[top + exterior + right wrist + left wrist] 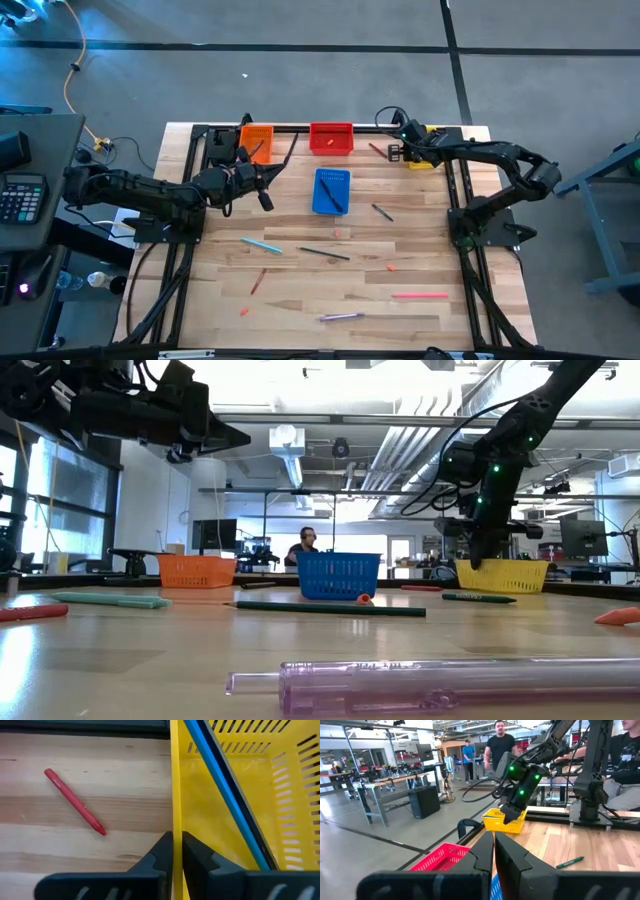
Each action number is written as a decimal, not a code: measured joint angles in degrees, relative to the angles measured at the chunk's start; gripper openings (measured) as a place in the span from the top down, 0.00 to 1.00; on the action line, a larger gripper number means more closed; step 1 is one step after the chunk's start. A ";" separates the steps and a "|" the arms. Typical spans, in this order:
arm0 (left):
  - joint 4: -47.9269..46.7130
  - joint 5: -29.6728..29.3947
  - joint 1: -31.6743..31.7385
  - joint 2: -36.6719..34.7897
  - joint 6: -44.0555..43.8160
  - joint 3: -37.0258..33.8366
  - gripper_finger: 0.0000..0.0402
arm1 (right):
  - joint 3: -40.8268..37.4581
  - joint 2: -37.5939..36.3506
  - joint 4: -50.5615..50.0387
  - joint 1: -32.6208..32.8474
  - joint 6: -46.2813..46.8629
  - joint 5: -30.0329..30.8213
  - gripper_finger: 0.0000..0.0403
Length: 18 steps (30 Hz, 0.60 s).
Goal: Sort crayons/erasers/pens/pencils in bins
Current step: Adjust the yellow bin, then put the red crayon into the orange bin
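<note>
Yellow bin (280,795), blue pen (227,795) inside

My left gripper (494,851) sits low in frame, fingers pressed together, nothing between them. Past it: red bin (441,858), a sliver of blue (493,889) (probably the blue bin, mostly hidden). Farther off, the right gripper (508,814) hangs at the yellow bin (505,823). One dark green pencil (569,862) on the table. People stand behind.
</note>
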 joint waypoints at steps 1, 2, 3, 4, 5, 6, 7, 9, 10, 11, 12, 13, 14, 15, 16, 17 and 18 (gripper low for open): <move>0.00 0.00 0.00 0.00 -0.02 0.00 0.98 | 0.00 0.00 0.00 0.00 0.21 -0.02 0.95; 0.00 0.00 0.00 0.00 -0.02 0.00 0.98 | 0.00 0.00 0.00 0.00 0.32 -0.02 0.95; -0.02 0.00 0.00 0.00 -0.03 -0.01 0.98 | 0.00 0.00 0.00 0.00 0.32 -0.02 0.95; -0.02 0.00 0.00 0.00 -0.04 0.00 0.98 | 0.00 0.00 0.00 0.00 0.32 -0.02 0.95; -0.02 0.00 0.00 0.00 -0.04 0.00 0.98 | 0.00 0.00 0.00 0.00 0.32 -0.02 0.95; -0.02 0.00 0.00 0.00 -0.04 0.00 0.98 | 0.00 0.00 0.00 0.00 0.32 -0.02 0.95; -0.02 0.00 0.00 0.00 -0.04 -0.01 0.98 | 0.00 0.00 0.00 0.00 0.32 -0.02 0.94; -0.07 0.00 0.00 0.00 -0.04 0.00 0.98 | 0.00 0.00 0.00 0.00 0.32 -0.06 0.92; -0.07 0.00 0.00 0.00 -0.04 0.00 0.98 | 0.00 0.00 0.00 0.00 0.34 -0.09 0.90; -0.07 0.00 0.00 0.00 -0.04 0.00 0.98 | 0.00 0.00 -0.02 0.00 0.34 -0.09 0.88; -0.09 0.00 0.00 0.00 -0.04 -0.01 0.98 | 0.00 0.00 -0.02 0.00 0.34 -0.09 0.86; -0.09 0.00 0.00 0.00 -0.04 0.00 0.98 | 0.00 0.00 -0.02 0.00 0.37 -0.09 0.83; -0.09 0.00 -0.02 0.00 -0.04 0.00 0.98 | 0.00 0.00 -0.01 0.00 0.36 -0.09 0.80; -0.09 0.00 0.00 0.00 -0.04 0.00 0.98 | 0.00 0.00 -0.01 0.00 0.36 -0.09 0.77; -0.11 0.00 -0.01 0.00 -0.04 0.00 0.98 | 0.00 0.00 -0.02 0.00 0.36 -0.09 0.74; -0.13 0.00 0.00 0.00 -0.04 0.00 0.98 | 0.00 0.00 -0.02 0.00 0.36 -0.09 0.72; -0.13 -0.01 0.00 0.00 -0.04 0.00 0.98 | 0.00 0.00 -0.02 0.00 0.34 -0.09 0.70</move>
